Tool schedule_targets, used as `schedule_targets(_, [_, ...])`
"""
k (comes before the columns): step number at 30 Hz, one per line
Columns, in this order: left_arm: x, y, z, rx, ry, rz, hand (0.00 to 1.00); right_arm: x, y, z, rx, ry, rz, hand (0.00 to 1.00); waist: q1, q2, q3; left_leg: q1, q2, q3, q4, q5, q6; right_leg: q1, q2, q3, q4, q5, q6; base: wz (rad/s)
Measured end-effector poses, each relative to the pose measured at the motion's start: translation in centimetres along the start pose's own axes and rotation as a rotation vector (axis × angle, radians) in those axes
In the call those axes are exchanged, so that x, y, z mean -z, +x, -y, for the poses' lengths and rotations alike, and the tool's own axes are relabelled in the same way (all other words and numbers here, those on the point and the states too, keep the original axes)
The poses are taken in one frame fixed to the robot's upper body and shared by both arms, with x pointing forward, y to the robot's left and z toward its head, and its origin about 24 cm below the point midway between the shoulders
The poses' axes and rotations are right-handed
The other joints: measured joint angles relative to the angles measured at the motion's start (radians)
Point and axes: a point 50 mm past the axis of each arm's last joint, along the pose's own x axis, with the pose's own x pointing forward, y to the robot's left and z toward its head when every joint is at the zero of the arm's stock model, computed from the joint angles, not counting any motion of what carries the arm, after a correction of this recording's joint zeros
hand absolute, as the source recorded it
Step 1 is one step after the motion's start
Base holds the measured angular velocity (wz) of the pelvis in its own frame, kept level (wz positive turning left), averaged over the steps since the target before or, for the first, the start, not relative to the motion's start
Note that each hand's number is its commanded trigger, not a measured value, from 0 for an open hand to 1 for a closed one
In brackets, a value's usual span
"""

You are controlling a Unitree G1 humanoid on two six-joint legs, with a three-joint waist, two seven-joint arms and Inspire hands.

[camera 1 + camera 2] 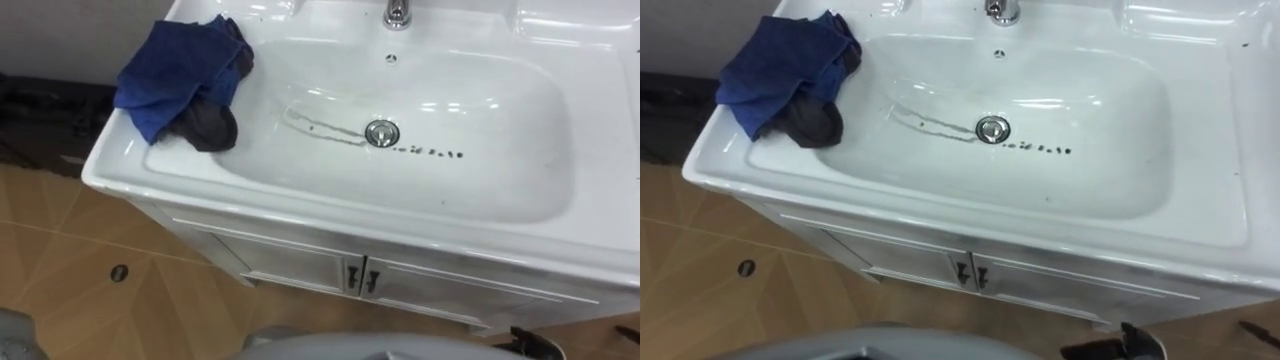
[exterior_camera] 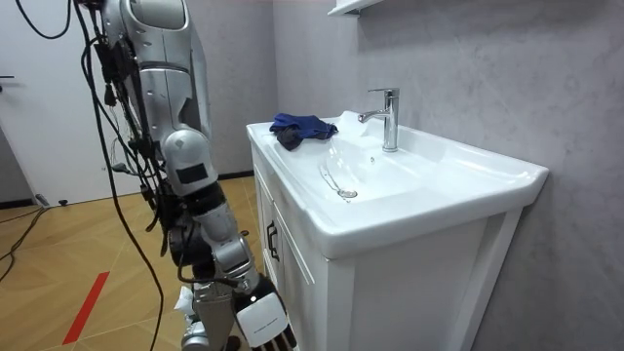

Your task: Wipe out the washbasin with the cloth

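Observation:
The white basin [image 1: 520,215] sits in a cabinet top straight in front of me. Dark streaks and specks [image 1: 430,152] run across its bottom on both sides of the chrome drain [image 1: 382,132]. A crumpled blue cloth [image 1: 175,70] with a dark grey part [image 1: 208,125] lies on the basin's left rim and hangs partly into the bowl. In the room view I stand upright facing the cabinet, and my right hand [image 2: 255,320] hangs low beside its front, well below the basin and apart from the cloth.
A chrome tap [image 1: 397,12] stands at the basin's back edge. Below the rim are two white cabinet doors with dark handles [image 1: 365,278]. Wooden floor lies to the left, with dark clutter [image 1: 40,120] by the wall.

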Motion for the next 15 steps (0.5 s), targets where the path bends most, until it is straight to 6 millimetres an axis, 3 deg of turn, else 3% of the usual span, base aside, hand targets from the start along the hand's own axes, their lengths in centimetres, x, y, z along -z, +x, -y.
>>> schedule_targets(7, [-2.9,-0.8,2.0,0.081,-0.067,0.123,0.0,0.4,-0.1,-0.7,-0.032,0.025,0.002,0.0,-0.034,-0.005,0.0145,0.001,-0.001,-0.002,0.0,0.0,0.0,0.008,0.0,0.017,-0.015,0.0,0.0,-0.01])
schedule_targets(15, [-5.3,-1.8,3.0,0.174,-0.129,0.225,0.0,0.3,0.0,-1.0,-0.075,0.048,0.004,0.0,-0.089,-0.012,0.0196,0.009,0.001,0.008,-0.007,0.0,0.0,0.009,0.004,0.032,-0.015,0.0,0.0,-0.05])
